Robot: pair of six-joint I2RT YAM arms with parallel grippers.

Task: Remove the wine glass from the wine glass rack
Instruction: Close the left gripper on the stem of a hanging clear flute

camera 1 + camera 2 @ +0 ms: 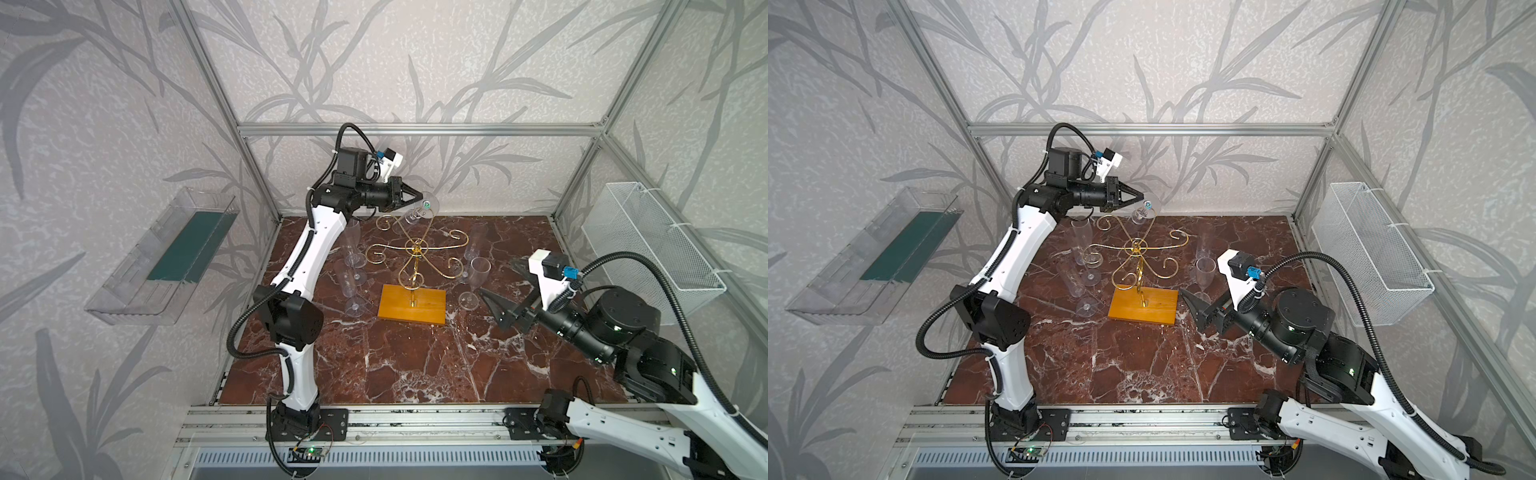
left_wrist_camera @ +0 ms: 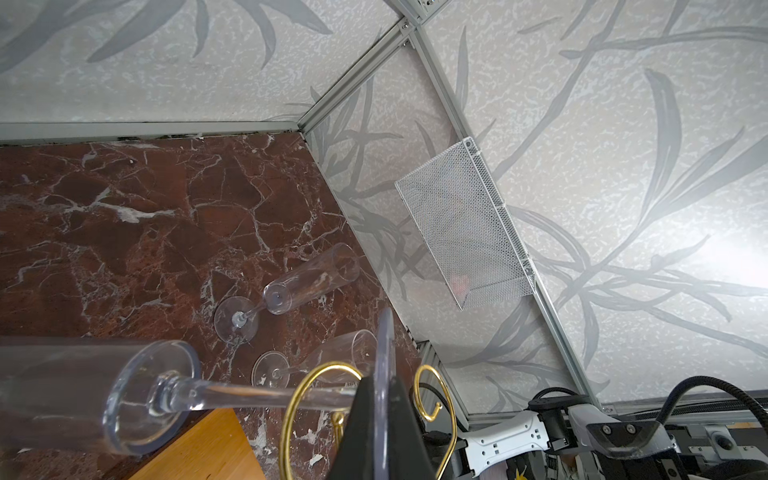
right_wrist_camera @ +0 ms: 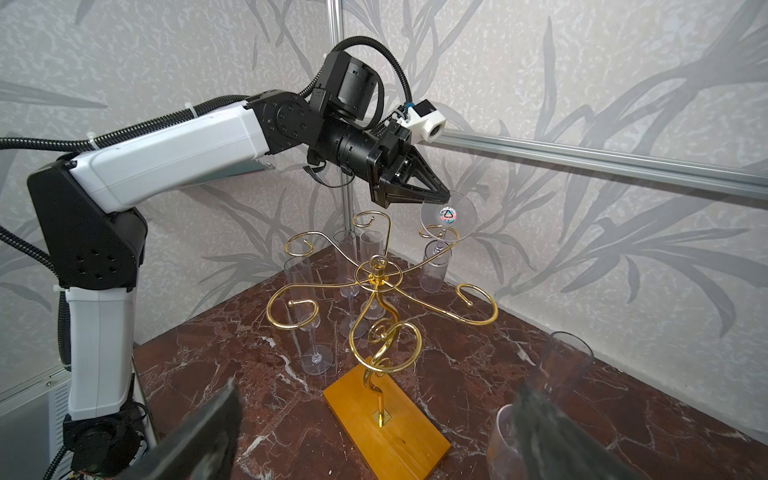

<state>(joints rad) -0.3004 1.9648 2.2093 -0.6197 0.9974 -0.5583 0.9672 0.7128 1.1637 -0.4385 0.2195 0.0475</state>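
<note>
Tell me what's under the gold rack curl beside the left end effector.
A clear wine glass hangs bowl-down there, its stem through the curl of the wine glass rack, foot above it. The left end effector is shut on the foot's rim, covering that edge.

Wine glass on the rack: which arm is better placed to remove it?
Left. The left gripper, jaws shut, holds the wine glass by its foot on the wine glass rack. The right gripper is open, low near the base, away from it.

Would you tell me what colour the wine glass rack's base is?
The base is orange-yellow wood, clearest in the right wrist view.
</note>
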